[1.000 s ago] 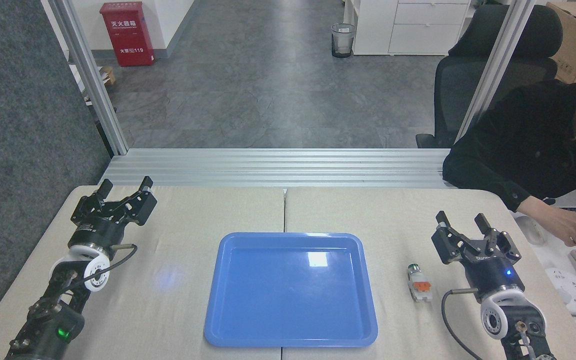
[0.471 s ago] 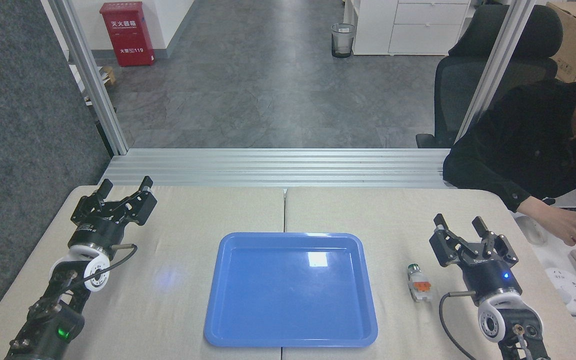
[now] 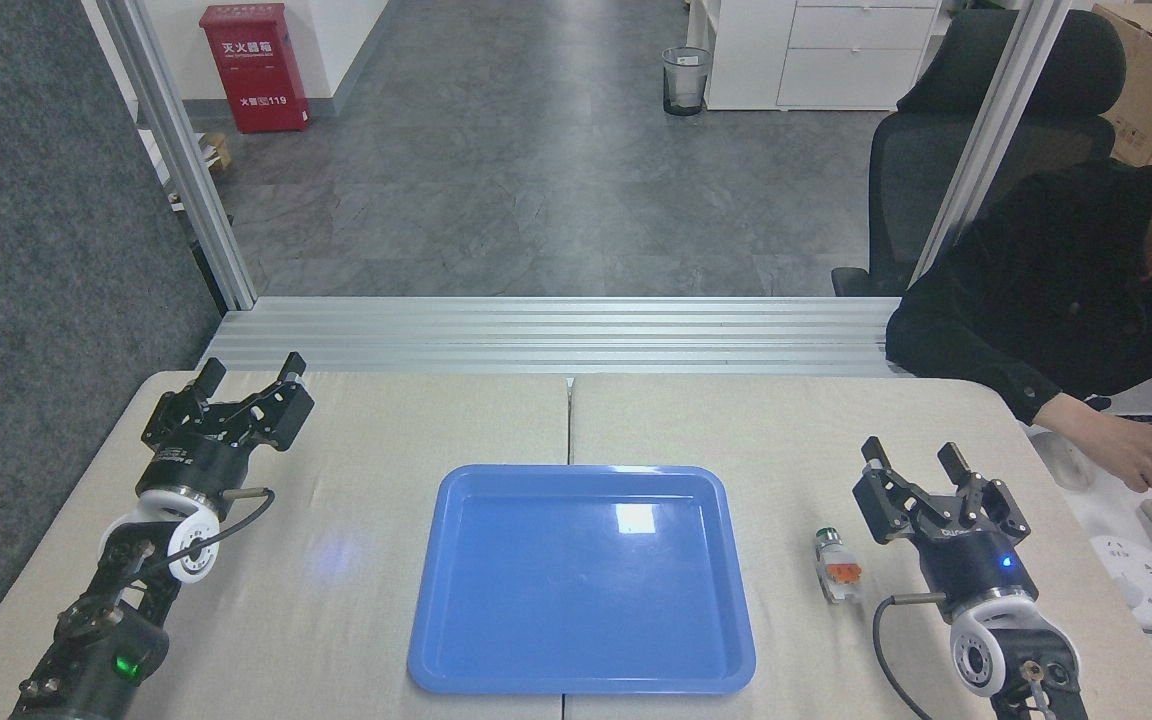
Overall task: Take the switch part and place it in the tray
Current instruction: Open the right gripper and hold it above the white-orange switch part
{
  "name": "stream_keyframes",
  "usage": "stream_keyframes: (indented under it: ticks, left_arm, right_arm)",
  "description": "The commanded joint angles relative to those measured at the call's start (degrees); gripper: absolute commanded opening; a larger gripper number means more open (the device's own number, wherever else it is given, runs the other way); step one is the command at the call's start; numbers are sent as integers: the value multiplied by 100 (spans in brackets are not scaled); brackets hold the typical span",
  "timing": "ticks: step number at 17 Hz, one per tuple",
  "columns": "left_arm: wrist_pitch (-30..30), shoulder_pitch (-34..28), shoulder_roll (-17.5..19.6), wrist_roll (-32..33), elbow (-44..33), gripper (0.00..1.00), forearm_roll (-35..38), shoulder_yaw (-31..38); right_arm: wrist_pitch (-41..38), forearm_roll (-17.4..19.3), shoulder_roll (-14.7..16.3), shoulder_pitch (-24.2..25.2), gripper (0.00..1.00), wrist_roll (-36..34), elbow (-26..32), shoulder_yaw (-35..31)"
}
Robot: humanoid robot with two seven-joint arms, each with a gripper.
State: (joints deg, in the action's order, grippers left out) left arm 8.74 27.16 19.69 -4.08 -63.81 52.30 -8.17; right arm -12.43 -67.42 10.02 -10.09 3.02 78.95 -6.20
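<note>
Head view: switch part (image 3: 837, 569) flat on the beige table (image 3: 356, 520), just beside the right rim of the blue tray (image 3: 582, 580) and outside it, tray bare inside. Long axis running roughly front to back, dark green cap toward the far side, white block with orange middle toward the near edge.

Right gripper (image 3: 913, 460) close by, to the right of the part and somewhat farther back, fingers spread apart and holding nothing, not touching the part. Left gripper (image 3: 250, 366) also spread wide and empty, parked well apart on the far left of the table, with the whole tray between it and the part. Right arm plainly the nearer one.

Judged from this: reach not yet completed; a short shift leftward and toward the near edge likely needed, with the fingers closing across the narrow width of the part rather than along its length.

At the right edge, a person in a black sleeve (image 3: 1026, 300), hand on a phone, clear of the work area.
</note>
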Motion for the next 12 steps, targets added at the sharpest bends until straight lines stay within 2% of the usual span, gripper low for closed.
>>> stream_keyframes:
  ticks: [1,10,11,12]
  left_arm:
    - [-4,0,0,3,0,100,0,0]
    - [-4,0,0,3,0,100,0,0]
    - [-4,0,0,3,0,100,0,0]
    - [-4,0,0,3,0,100,0,0]
  right_arm:
    - [-5,1,-70,69,95,-3,112,-4]
    - [4,-8,-123,69,95,14,112,22]
    - [4,-60,-158,95,95,32,112,75]
    - [13,-278,-263,191,95,110,86,75]
